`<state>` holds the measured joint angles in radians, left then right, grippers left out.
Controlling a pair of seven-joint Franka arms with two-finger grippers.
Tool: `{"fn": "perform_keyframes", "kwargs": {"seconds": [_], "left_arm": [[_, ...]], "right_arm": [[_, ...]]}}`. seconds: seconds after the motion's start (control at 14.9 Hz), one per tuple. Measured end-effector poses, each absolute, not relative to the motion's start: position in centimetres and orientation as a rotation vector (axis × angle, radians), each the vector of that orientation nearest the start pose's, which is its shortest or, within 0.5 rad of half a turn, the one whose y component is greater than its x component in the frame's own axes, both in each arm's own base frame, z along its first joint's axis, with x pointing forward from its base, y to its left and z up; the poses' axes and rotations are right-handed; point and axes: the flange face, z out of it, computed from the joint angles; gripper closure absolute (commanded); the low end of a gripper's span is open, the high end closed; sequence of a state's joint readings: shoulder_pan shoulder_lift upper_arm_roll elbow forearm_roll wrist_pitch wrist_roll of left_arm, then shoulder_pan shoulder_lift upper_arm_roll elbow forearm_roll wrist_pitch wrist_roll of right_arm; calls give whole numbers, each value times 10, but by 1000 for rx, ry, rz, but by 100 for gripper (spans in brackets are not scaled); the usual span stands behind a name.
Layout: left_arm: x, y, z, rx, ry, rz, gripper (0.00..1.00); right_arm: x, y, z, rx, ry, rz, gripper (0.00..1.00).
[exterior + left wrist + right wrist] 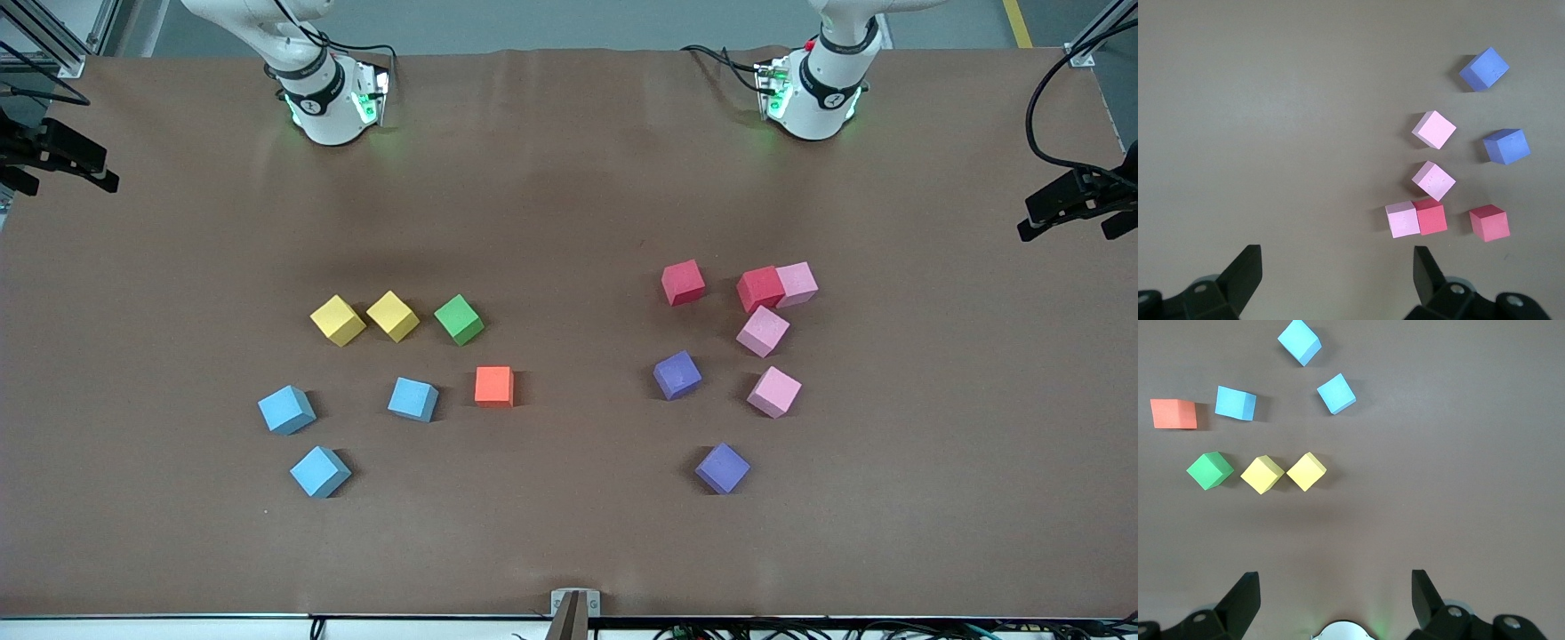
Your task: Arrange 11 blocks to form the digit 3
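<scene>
Front view: the cubes lie loose in two groups on the table (569, 178), with no figure formed. Taking the orange cube (493, 386) as landmark, the green cube (459, 319) and two yellow cubes (392, 316) sit farther from the camera. Three blue cubes (412, 398) lie toward the right arm's end. Toward the left arm's end are two red cubes (683, 282), three pink cubes (773, 391) and two purple cubes (677, 374). One red touches a pink.

Left wrist view: the left gripper (1338, 280) hangs over bare table near the touching red-pink pair, fingers (1245, 270) spread wide, holding nothing.

Right wrist view: the right gripper (1335, 600) hangs high over bare table, fingers (1243, 593) released and empty.
</scene>
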<state>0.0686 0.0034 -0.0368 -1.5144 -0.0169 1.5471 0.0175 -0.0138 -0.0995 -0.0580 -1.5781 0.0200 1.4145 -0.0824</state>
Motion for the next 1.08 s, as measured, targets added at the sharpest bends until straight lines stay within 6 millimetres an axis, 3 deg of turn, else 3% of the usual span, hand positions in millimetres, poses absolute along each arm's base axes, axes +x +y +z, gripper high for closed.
{"fn": "perform_keyframes", "kwargs": {"seconds": [0.27,0.67,0.94,1.08], "left_arm": [[558,-3,634,-3191,23,-4,0],[568,-72,547,-3201,154,256,0],[567,-111,487,-3192,244,242,0],[564,-129,457,-3185,287,240,0]], "right_arm": [[505,-38,668,-3111,-16,73,0],[508,-45,664,-3111,6,72,0],[540,-59,630,-3118,46,61,0],[559,-73,603,-3119,77,84,0]]}}
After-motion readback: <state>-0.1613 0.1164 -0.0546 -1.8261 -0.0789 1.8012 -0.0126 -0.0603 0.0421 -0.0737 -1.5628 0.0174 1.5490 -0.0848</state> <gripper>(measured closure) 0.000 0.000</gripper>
